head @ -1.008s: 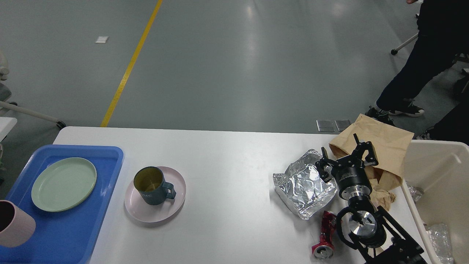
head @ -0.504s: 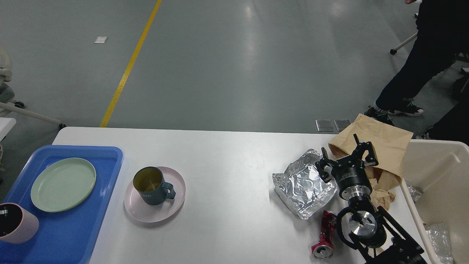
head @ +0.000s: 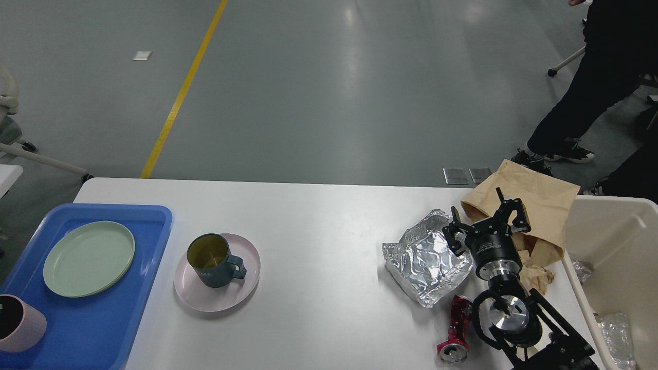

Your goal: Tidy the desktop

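A: Starting at your left, what sits on the bench [head: 318, 226]?

B: You have a blue tray [head: 149, 267] on the white bench's left end, running off the bottom and left of the view. A green plate [head: 88, 258] lies in it, and a pink cup [head: 19, 322] stands upright at its near left corner.

A: And just beside the tray?

B: You see a pink plate [head: 241, 288] on the bare bench, apart from the tray. A dark teal mug [head: 212, 260] stands upright on it, handle to the right.

A: What lies past the middle?

B: You find a crumpled foil pouch [head: 421, 264] lying flat. Near its front edge is a crushed red can [head: 456, 329] on its side, opening toward you. Behind the foil, at the far right corner, a brown paper bag [head: 540, 198] lies crumpled.

A: Where is your right pincer [head: 488, 220]?

B: It is over the spot where the foil and the bag meet, fingers spread apart and holding nothing. Whether it touches either, you cannot tell.

A: The left pincer?

B: You have no sight of it.

A: Anything further right?

B: A beige bin [head: 617, 226] stands just beside the bench's right edge, with clear plastic scraps [head: 614, 329] inside.
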